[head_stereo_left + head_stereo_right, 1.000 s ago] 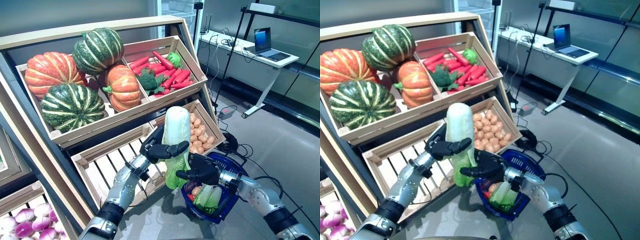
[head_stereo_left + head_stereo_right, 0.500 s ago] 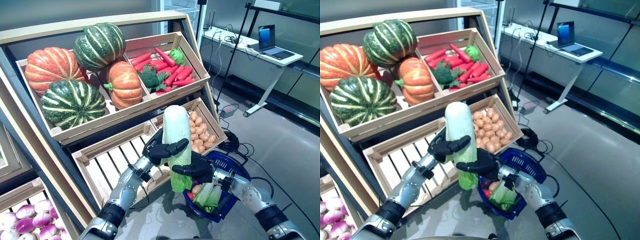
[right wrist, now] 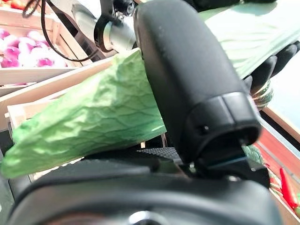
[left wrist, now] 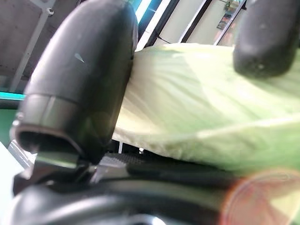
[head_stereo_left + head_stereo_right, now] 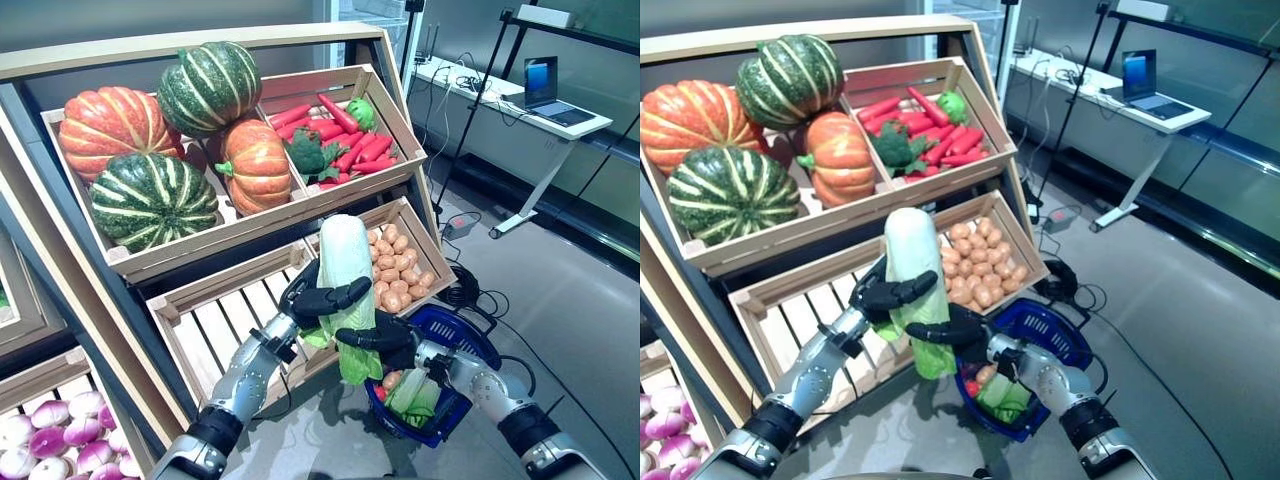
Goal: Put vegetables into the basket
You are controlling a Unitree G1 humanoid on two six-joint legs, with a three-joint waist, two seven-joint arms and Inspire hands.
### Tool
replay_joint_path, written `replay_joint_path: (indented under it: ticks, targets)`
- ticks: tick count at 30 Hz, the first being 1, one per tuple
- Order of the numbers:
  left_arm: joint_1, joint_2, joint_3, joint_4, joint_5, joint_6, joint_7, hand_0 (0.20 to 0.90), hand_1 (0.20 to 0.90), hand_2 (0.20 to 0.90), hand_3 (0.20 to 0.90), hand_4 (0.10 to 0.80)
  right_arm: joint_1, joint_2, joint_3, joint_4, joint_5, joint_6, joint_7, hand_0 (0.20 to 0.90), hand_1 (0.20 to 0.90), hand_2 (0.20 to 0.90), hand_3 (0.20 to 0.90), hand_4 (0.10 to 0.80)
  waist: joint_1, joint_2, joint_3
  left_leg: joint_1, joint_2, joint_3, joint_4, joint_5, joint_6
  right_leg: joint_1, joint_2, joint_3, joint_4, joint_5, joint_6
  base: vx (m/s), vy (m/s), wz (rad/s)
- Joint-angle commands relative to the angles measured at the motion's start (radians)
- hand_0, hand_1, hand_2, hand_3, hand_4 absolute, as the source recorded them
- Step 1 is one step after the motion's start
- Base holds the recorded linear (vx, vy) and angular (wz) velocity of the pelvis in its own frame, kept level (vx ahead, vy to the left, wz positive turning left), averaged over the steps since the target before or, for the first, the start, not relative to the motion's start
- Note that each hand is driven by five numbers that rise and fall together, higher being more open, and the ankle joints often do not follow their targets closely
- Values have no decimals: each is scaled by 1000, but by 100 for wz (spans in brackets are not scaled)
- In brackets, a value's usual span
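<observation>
A long pale-green napa cabbage (image 5: 345,270) stands upright in front of the lower crates, its white stem up and leafy end (image 5: 358,362) down. My left hand (image 5: 318,300) is curled round its middle; in the left wrist view the cabbage (image 4: 211,108) fills the space between thumb and fingers. My right hand (image 5: 385,338) grips the leafy lower part from the right; its wrist view shows the thumb (image 3: 187,84) over the green leaves (image 3: 93,117). A blue basket (image 5: 470,345) sits on the floor just right of the cabbage, holding greens (image 5: 412,392) and other vegetables.
A slanted wooden stand holds pumpkins (image 5: 150,200) and a crate of red peppers with broccoli (image 5: 345,140) above, an empty slatted crate (image 5: 225,320) and a potato crate (image 5: 400,270) below. Purple onions (image 5: 50,450) lie at lower left. A desk with a laptop (image 5: 550,85) stands at right.
My right hand has slid left and closed on the cabbage's leafy lower part. The cabbage stays upright in my left hand. The camera has shifted slightly.
</observation>
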Motion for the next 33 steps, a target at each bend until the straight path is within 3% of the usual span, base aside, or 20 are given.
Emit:
replay_joint_path:
  ticks: [1, 2, 3, 4, 5, 11, 21, 33]
  targets:
    - [-105, -126, -216, -183, -27, -1, -88, 300, 300, 300, 300, 400, -279, 124, -90, 23, 71, -146, -81, 300, 300, 300, 300, 400, -15, -12, -33, -20, 9, -17, 2, -17, 0, 72, -58, -16, 4, -25, -1, 0, 0, 0]
    - [-103, -126, -209, -180, -15, -1, -77, 309, 309, 309, 309, 406, -279, 120, -94, 16, 59, -157, -95, 300, 300, 300, 300, 400, -16, -12, -33, -20, 8, -16, 2, -17, 1, 71, -58, -15, 4, -25, -1, 0, 0, 0]
    - [-100, -120, -206, -178, -11, -2, -74, 486, 486, 486, 486, 524, -279, 116, -97, 9, 54, -164, -104, 300, 300, 300, 300, 400, -17, -12, -33, -20, 8, -15, 2, -17, 1, 70, -57, -14, 4, -25, -2, 0, 0, 0]
    - [-100, -119, -206, -179, -10, -2, -72, 613, 613, 613, 613, 609, -278, 115, -98, 7, 54, -163, -106, 300, 300, 300, 300, 400, -17, -12, -33, -20, 8, -14, 2, -17, 1, 70, -57, -13, 4, -25, -1, 0, 0, 0]
    - [-94, -116, -199, -182, 5, 4, -64, 900, 900, 900, 900, 800, -274, 110, -105, -3, 47, -173, -115, 300, 300, 300, 300, 400, -19, -12, -33, -19, 9, -11, 2, -17, 1, 70, -57, -12, 4, -25, -1, 0, 0, 0]
    - [-76, -93, -181, -164, 37, 9, -41, 900, 900, 900, 900, 800, -251, 85, -136, -26, 22, -194, -141, 300, 300, 300, 300, 400, -26, -10, -32, -19, 10, -4, 2, -17, 1, 65, -56, -8, 4, -24, 1, 0, 0, 0]
    - [-35, -37, -82, -151, 86, 16, -38, 900, 900, 900, 900, 800, -137, 14, -257, -51, 16, -289, -221, 300, 300, 300, 300, 400, -47, -6, -31, -17, 20, 26, 2, -15, 2, 54, -51, 8, 4, -20, 4, -1, -2, -3]
    - [-2, -26, 1, -144, 109, 10, -44, 900, 900, 900, 900, 800, 7, -25, -385, -19, 0, -379, -282, 300, 300, 300, 300, 400, -73, -2, -24, -14, 26, 54, 2, -19, 1, 43, -47, 27, 4, -16, 7, -4, -5, -5]
